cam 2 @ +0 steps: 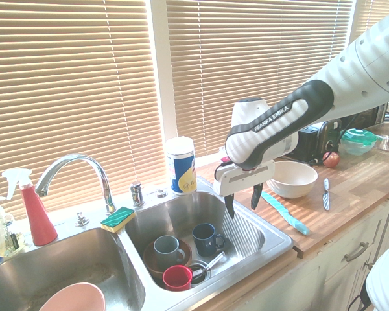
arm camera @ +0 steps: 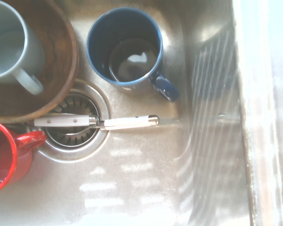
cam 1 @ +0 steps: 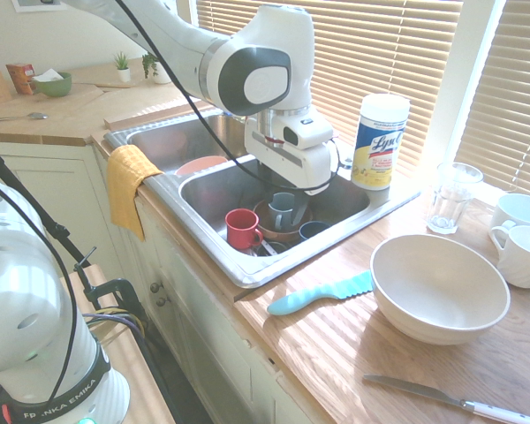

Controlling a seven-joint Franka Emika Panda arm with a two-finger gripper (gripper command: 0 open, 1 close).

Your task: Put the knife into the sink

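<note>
The turquoise knife (cam 1: 318,296) lies flat on the wooden counter between the sink's rim (cam 1: 247,274) and the big cream bowl (cam 1: 439,287); the second exterior view shows the knife (cam 2: 285,212) to the right of the basin. My gripper (cam 2: 243,199) hangs over the right basin of the sink (cam 2: 272,249), fingers pointing down, open, with nothing between them. It is apart from the knife, to the basin side of it. The wrist view looks down on the sink floor (arm camera: 146,188) and does not show the knife.
The right basin holds a red mug (cam 1: 241,228), a grey mug in a brown bowl (cam 2: 168,249), a dark blue mug (arm camera: 125,47) and white-handled cutlery (arm camera: 94,122) over the drain. A silver knife (cam 1: 450,399), a wipes tub (cam 1: 380,141), a glass (cam 1: 450,196) and white cups (cam 1: 521,238) stand on the counter.
</note>
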